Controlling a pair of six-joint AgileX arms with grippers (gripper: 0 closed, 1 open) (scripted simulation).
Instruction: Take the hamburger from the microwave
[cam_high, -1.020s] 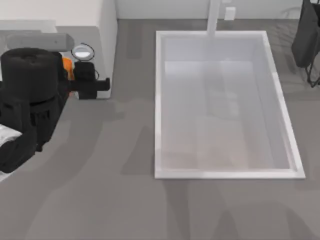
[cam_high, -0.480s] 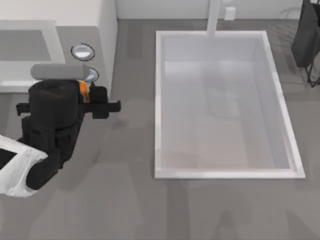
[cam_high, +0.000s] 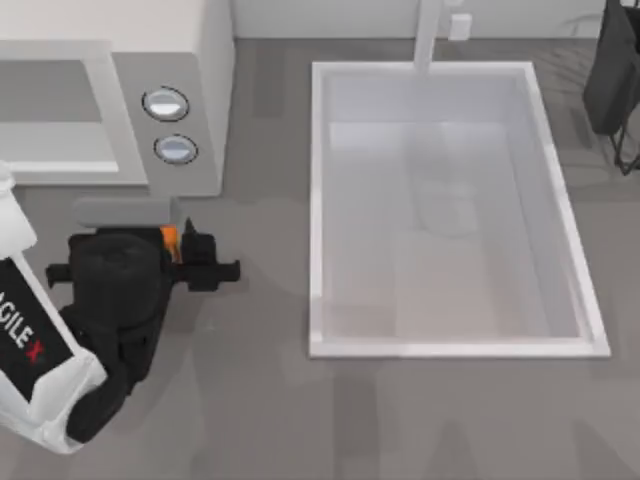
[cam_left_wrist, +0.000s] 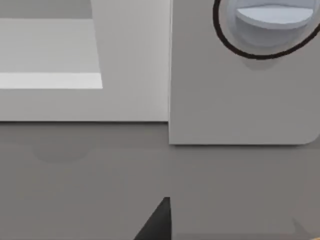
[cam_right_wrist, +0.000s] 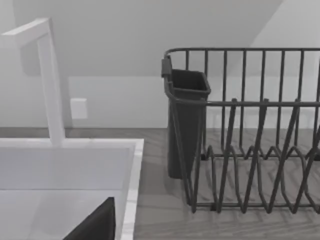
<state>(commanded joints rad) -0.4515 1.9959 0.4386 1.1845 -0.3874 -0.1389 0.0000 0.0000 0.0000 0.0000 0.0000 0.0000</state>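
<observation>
microwave (cam_high: 120, 100) sits far left on the bench (cam_high: 260, 420), its two knobs (cam_high: 166, 103) stacked on the right part of its front, cavity to their left. left gripper (cam_high: 205, 268) is over the bench just near of the microwave front, below the knobs, with the hamburger (cam_high: 169, 238) tucked against it on the microwave side. sink (cam_high: 320, 200) takes the middle-right of the bench, faucet (cam_high: 428, 35) at its far rim. dish rack (cam_right_wrist: 250, 150) stands right of the sink at the far right corner, a caddy (cam_right_wrist: 186, 120) on its sink-facing end.
</observation>
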